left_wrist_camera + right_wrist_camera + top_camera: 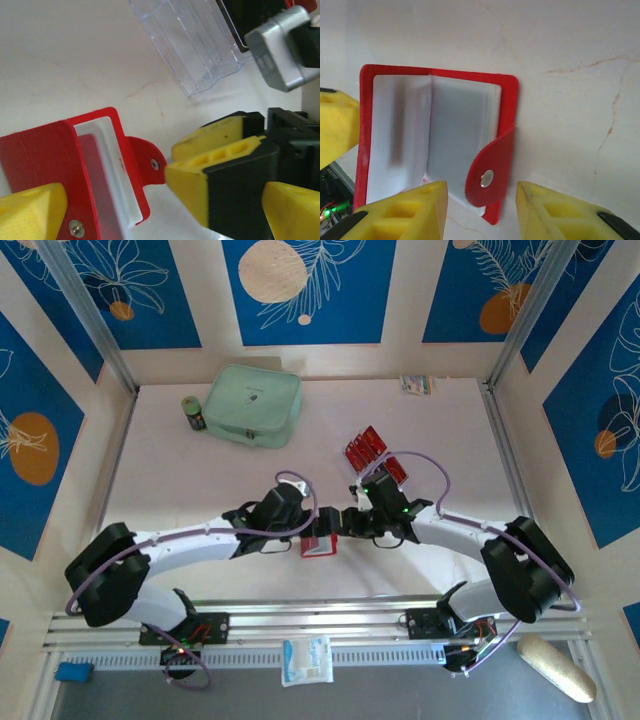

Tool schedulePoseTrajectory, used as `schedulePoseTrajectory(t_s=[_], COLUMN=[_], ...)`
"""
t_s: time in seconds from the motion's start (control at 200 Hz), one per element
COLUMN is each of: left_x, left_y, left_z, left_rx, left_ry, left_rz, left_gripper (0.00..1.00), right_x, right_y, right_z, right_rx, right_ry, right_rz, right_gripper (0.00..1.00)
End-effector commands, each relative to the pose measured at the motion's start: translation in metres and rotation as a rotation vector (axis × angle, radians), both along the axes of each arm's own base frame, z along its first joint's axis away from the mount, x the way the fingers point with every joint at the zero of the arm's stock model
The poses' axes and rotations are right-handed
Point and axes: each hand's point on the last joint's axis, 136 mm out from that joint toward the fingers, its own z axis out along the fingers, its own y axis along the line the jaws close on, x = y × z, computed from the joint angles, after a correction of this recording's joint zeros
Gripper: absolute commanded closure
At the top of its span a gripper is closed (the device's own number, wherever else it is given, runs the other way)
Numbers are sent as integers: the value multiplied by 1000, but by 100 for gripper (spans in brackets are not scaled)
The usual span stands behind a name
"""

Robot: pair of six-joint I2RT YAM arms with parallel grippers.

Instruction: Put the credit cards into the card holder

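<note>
The card holder (320, 544) lies open at the table's middle, between both grippers. The right wrist view shows its red cover (440, 75), pale grey sleeves and snap tab (490, 175). My right gripper (481, 210) is open, its fingers on either side of the tab and apart from it. My left gripper (160, 215) is open wide, with one fingertip (30, 210) at the holder's cover (45, 155). The right gripper's finger (220, 165) sits close to the tab. Red credit cards (366, 449) stand in the clear tray (192, 45) behind the right arm.
A mint-green zip case (255, 404) and a small dark jar (194, 412) sit at the back left. A small packet (416, 384) lies by the back wall. A white pouch (306, 660) rests on the front rail.
</note>
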Motion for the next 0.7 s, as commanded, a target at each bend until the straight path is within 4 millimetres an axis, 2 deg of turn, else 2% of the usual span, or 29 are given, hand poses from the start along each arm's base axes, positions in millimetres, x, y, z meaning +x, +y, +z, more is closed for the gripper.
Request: schedulePoseTrajectory(t_s=[0.0, 0.215, 0.34, 0.5, 0.575, 0.695], left_x=[-1, -6, -12, -20, -20, -15], left_y=[-21, -40, -45, -41, -40, -40], left_z=[12, -2, -27, -56, -53, -28], left_rx=[-56, -40, -15, -1, -5, -8], left_ry=[-6, 6, 36, 84, 77, 32], left_rz=[-23, -44, -35, -10, -11, -24], left_gripper=[0, 0, 0, 0, 0, 0], right_x=[-2, -4, -7, -14, -17, -21], right_y=[3, -25, -45, -55, -55, -51], right_z=[-8, -12, -6, 7, 15, 30], right_rx=[2, -12, 3, 37, 56, 96], right_ry=[20, 31, 24, 6, -7, -29], right_rz=[1, -81, -140, -165, -164, -155], right_gripper=[59, 59, 59, 59, 60, 61])
